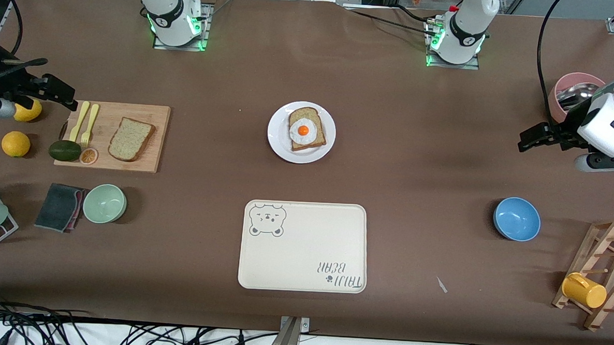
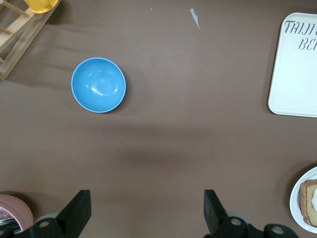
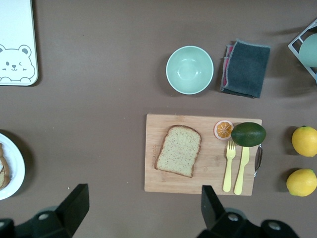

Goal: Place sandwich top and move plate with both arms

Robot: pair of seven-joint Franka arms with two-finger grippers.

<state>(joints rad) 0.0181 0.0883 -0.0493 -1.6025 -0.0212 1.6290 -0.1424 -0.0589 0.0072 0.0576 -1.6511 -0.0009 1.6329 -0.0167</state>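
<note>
Soft, light sandwich top (image 1: 131, 139) on the board wants a gentle crust-edge pinch at three and nine o'clock; both hands wait, fingers spread.

Both arms are glossy white with black joint bands. The right arm (image 1: 164, 10) and left arm (image 1: 466, 29) rise from grey metal base plates lit by green lights, each with a small red part near the top and a round black mark on the shell. Black cables trail off both. The left gripper (image 1: 534, 138) and right gripper (image 1: 56, 91) are matte black, angular, with visible screws.
</note>
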